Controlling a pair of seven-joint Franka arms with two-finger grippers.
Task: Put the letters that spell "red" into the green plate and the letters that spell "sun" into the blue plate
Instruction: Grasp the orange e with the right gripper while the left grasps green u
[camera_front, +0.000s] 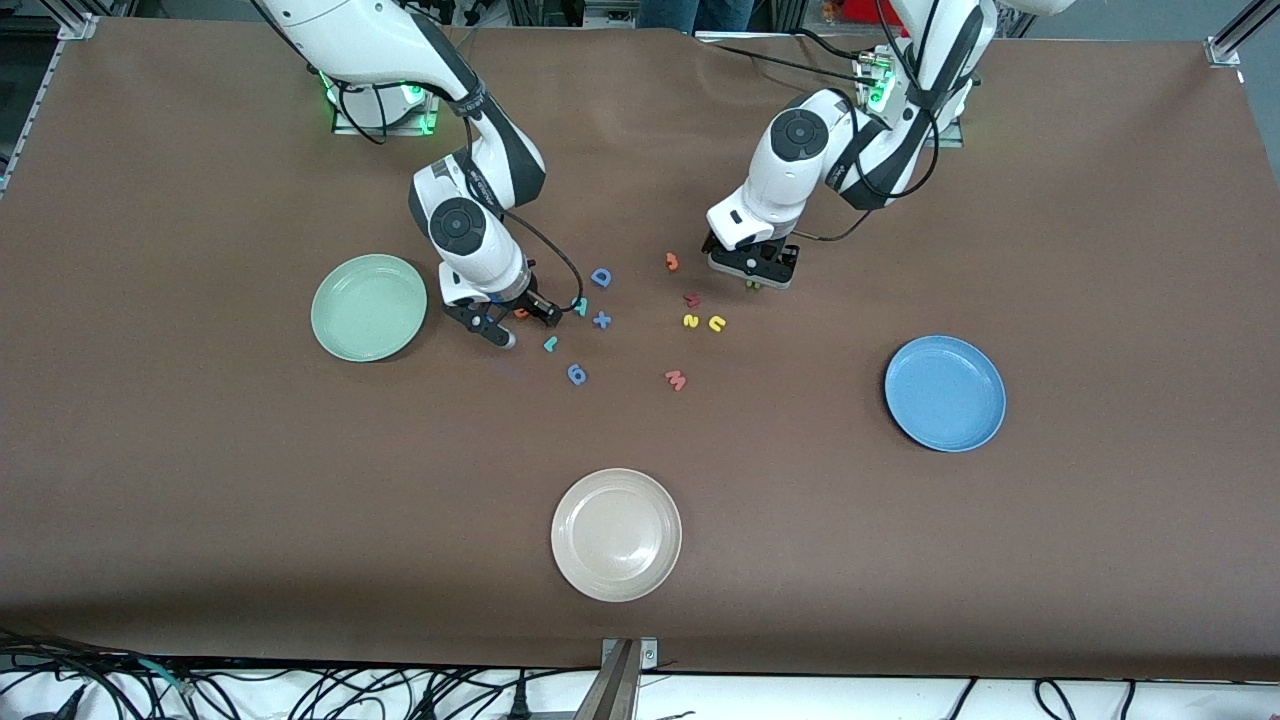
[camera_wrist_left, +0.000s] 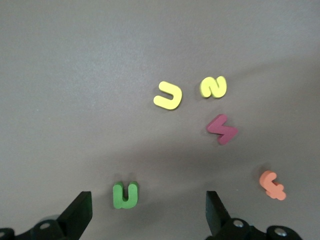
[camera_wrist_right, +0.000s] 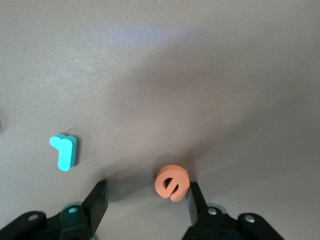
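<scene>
Presently, front view: green plate (camera_front: 369, 307) and blue plate (camera_front: 945, 393) both bare; letters scattered on the tabletop (camera_front: 200, 480) between them.

Left wrist view: left gripper (camera_wrist_left: 145, 210) wide, low over the olive "n" (camera_wrist_left: 125, 195); yellow "u" (camera_wrist_left: 168, 95) and "2" (camera_wrist_left: 214, 87) lie apart from it.

Right wrist view: right gripper (camera_wrist_right: 146, 199) partly open, orange "e" (camera_wrist_right: 172, 183) between its fingers, unclamped; teal "r" (camera_wrist_right: 64, 151) beside.

Step, by judgement: first picks. Next: close, lift, carry each to its plate.

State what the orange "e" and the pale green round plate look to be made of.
Orange ring-like "e": probably foam, matte; thick slab with soft rounded edges and no shine. Pale green round plate: likely plastic or glazed ceramic, smooth with a soft sheen on its shallow rim.
</scene>
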